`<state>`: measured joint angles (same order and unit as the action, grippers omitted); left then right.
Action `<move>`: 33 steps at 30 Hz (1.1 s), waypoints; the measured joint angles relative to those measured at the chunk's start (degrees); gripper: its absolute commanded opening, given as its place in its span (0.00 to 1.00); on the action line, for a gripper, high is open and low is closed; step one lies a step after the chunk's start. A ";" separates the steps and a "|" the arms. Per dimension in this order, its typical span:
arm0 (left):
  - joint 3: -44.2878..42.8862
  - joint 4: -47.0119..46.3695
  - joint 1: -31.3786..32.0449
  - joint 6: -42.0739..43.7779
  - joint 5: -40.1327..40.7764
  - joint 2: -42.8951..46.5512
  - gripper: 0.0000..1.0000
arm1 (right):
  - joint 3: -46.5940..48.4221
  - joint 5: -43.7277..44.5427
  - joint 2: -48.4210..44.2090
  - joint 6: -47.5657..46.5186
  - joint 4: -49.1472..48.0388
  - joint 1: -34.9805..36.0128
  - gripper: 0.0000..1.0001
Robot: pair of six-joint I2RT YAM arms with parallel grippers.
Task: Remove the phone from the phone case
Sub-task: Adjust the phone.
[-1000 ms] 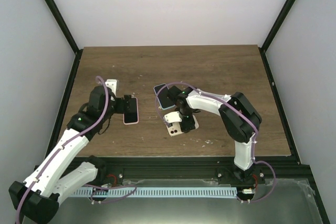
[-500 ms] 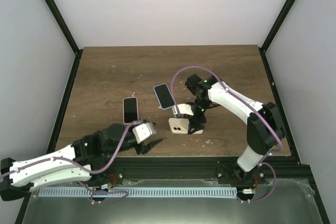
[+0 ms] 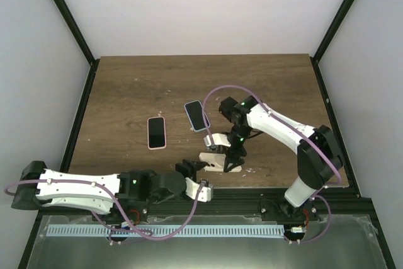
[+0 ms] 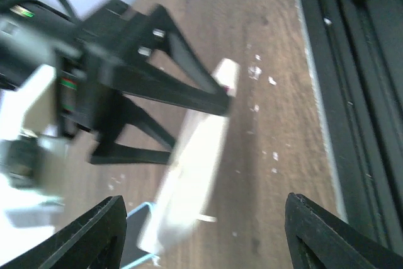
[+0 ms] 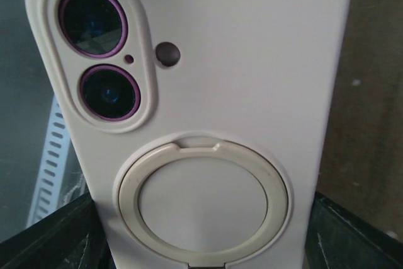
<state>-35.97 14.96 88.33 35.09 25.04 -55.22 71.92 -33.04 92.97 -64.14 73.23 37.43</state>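
right gripper [image 3: 231, 154]: clamped on phone case [image 5: 208, 99], one finger on each long edge
left gripper [image 4: 204, 203]: jaws wide, nothing in them, case just ahead
case look: cream back, round ring stand flat against it
phone [image 5: 93, 22]: inside the case, two purple-rimmed lenses showing
case position: tilted on edge near the front of table [image 3: 126, 86]; cannot tell if it touches
rest: pink-cased handset [image 3: 156, 132] and blue-cased handset [image 3: 196, 116] lie flat, further back

The case [image 5: 208, 92] between my right jaws is plain cream, its lenses [image 5: 94, 20] ringed purple. Under them the table [image 3: 264, 86] is brown wood grain. Beyond my left jaws lie a pink-edged phone [image 3: 156, 132] and a blue-edged phone [image 3: 196, 116], screens black.
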 measured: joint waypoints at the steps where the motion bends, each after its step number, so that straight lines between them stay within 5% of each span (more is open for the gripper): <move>1: 0.09 -1.60 0.00 1.86 0.92 0.00 0.70 | -0.57 0.02 -0.02 0.26 -0.09 0.81 0.41; 10: 0.09 -5.75 0.02 8.41 2.91 -0.92 0.57 | -2.36 -0.22 -0.42 1.73 -0.02 4.57 0.42; 18: -2.36 2.73 0.02 6.25 1.99 -1.79 0.65 | -2.21 -1.66 -0.48 1.95 1.05 4.57 0.42; 33: -2.08 1.57 -2.84 9.49 0.15 -5.49 0.19 | -0.26 -3.26 -0.48 3.37 1.84 6.03 0.42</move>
<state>-38.04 16.53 85.49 44.58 25.19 -60.71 71.66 -36.29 92.49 -60.77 75.07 43.46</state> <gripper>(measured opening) 0.273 0.815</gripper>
